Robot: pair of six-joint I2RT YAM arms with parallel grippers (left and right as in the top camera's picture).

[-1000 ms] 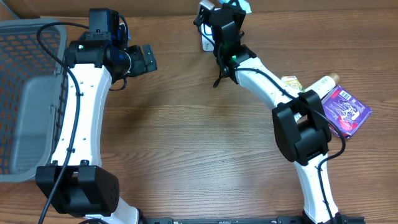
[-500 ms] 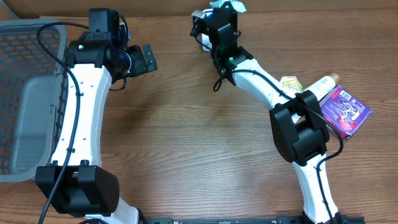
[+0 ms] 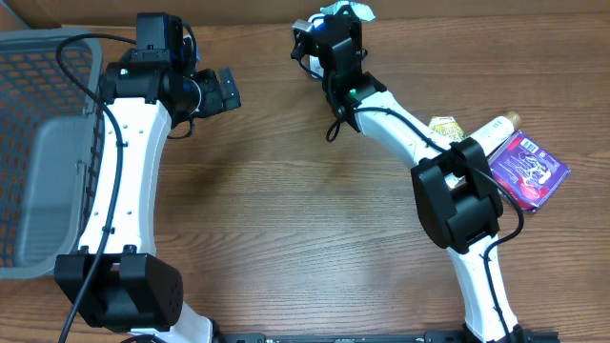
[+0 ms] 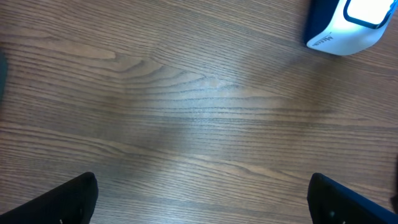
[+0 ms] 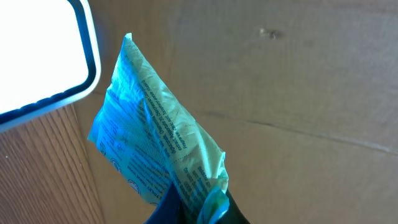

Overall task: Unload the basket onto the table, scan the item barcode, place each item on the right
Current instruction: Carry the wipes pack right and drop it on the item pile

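Right wrist: green packet (image 5: 158, 146) inside right hand (image 5: 194, 210).

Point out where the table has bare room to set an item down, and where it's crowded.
Bare wood runs wide between the left arm and right arm. Also free below the purple box. Crowded: the box, bottle and yellow packet cluster by the right arm's elbow.

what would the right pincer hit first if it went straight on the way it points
Probably the brown cardboard wall, with the blue-green packet in the right pincer touching first; the lit scanner sits off to the side. Depth is unclear.
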